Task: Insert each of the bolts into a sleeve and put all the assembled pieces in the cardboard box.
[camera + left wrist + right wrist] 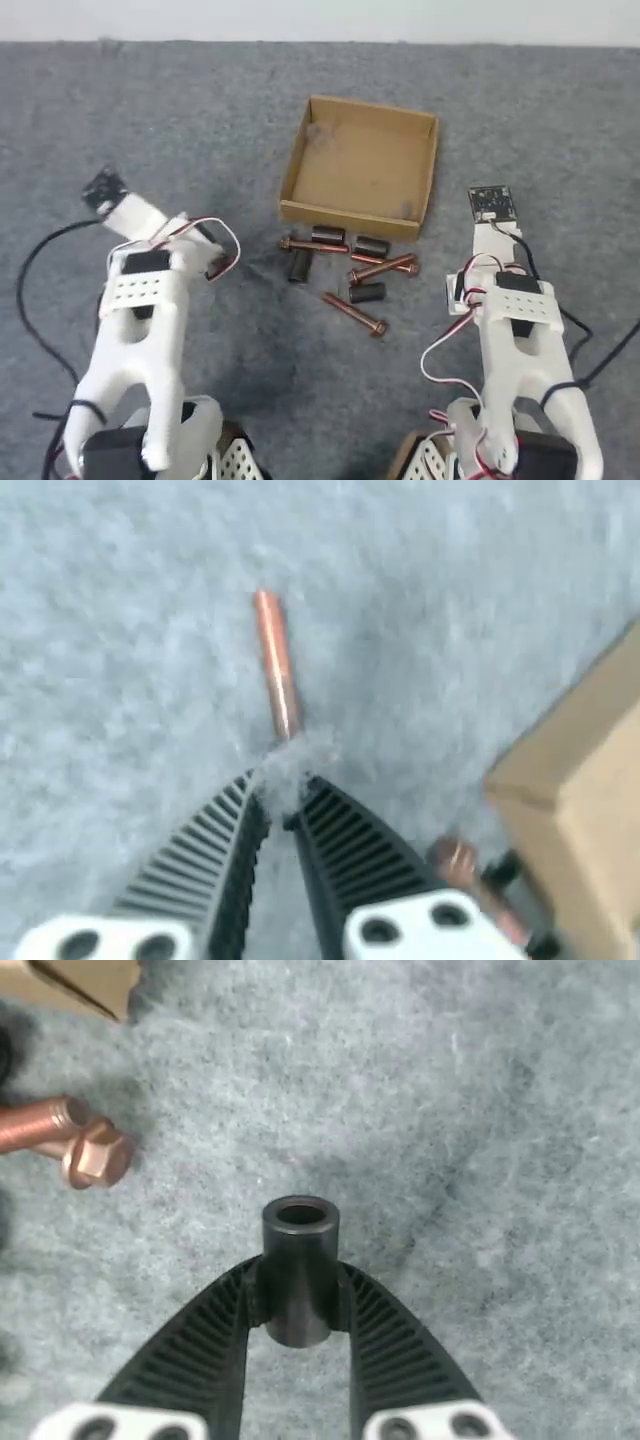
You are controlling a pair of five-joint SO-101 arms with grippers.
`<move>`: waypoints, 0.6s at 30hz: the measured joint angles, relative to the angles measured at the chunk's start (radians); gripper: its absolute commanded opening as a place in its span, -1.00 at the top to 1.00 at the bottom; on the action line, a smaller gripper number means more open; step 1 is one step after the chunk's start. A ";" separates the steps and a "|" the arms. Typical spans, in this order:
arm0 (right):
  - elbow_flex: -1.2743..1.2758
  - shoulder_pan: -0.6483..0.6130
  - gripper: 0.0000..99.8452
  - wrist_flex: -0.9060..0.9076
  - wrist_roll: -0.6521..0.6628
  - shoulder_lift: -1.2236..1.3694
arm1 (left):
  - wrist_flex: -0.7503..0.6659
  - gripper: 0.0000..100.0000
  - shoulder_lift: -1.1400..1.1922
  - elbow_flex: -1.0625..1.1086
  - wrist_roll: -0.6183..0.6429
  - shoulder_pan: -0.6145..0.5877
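1. The left gripper [283, 780] is closed on a bolt [276, 660], which is clamped at one end so that the copper shank projects beyond the fingertips over the grey mat [120, 630]
2. The right gripper [298, 1280] is closed around a sleeve [300, 1250], a black tube that is gripped by its sides with the open bore exposed
3. This bolt and this sleeve are held well apart, one by each arm at opposite sides of the table, so insertion is judged not yet begun
4. The cardboard box [360, 215] is shown with a bare floor, and no assembled piece is seen in it
5. Just in front of the box, four loose bolts [355, 312] and four loose sleeves [367, 293] are scattered together, apparently unassembled
6. The task is judged to be at its first pairing, with every insertion and every transfer to the box left to be done
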 measured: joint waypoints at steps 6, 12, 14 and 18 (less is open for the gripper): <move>0.000 0.003 0.99 0.000 0.000 0.000 | -0.135 0.97 -0.002 0.057 0.032 -0.020; 0.000 0.002 0.99 0.000 0.000 0.000 | -0.126 0.86 -0.011 0.057 -0.015 -0.026; 0.000 0.002 0.99 0.000 0.000 0.000 | -0.061 0.82 -0.048 0.057 -0.106 -0.026; 0.000 0.002 0.99 0.000 0.000 0.000 | 0.152 0.81 -0.144 0.028 -0.293 -0.002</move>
